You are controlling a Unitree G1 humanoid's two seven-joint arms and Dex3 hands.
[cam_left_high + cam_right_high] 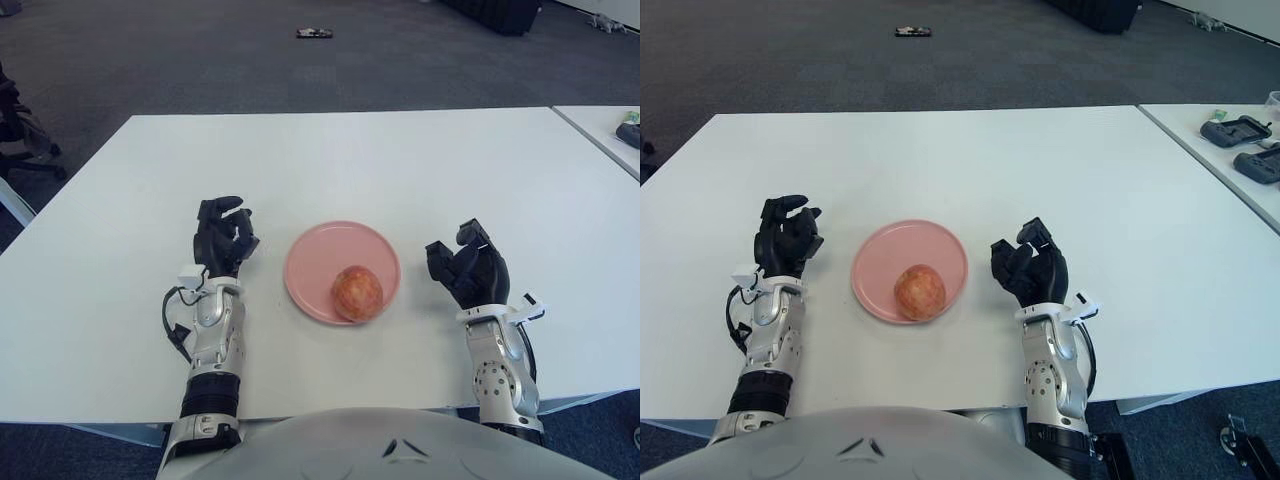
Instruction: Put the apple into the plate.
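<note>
The apple (357, 293) is seen lying in the pink plate (320, 252), toward its near right edge. The plate is set on the white table (400, 160), between the two hands.

The left hand (223, 236) is placed just left of the plate, apart from it; its fingers are curled inward and nothing is grasped.

The right hand (468, 266) is found to the right of the plate, near its rim but not touching; its fingers are bent in a loose claw turned toward the plate, and nothing is held.

A second table (1230, 150) is seen at far right, with dark devices (1237, 131) laid on it.
</note>
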